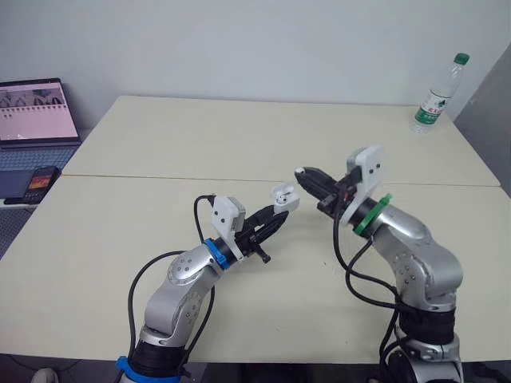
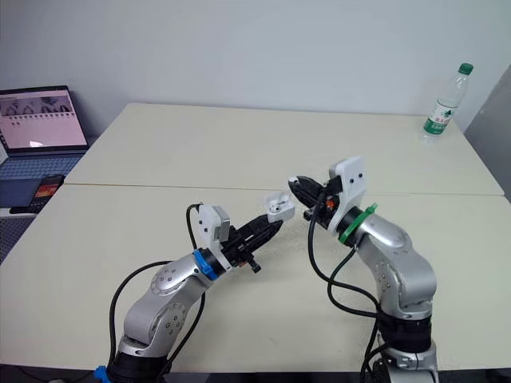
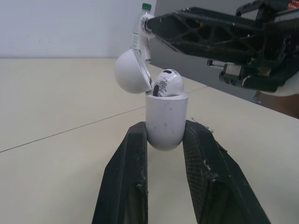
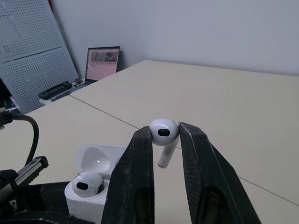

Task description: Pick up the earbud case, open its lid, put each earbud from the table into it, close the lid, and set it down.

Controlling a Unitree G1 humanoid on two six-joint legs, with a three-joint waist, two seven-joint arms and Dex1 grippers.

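The left gripper (image 1: 279, 219) is pinching the lower body of the earbud case (image 3: 166, 119) between its two fingers and holding it upright above the table (image 1: 160, 152). The lid (image 3: 132, 70) is swung back, so the open mouth is facing the other arm. One earbud (image 3: 168, 83) is sitting in its socket. Just to the right, the right gripper (image 1: 305, 175) is hovering near the case without touching it. It is squeezing the head of the second earbud (image 4: 163, 131) and leaving the stem free, probably so the stem can slide into the empty socket
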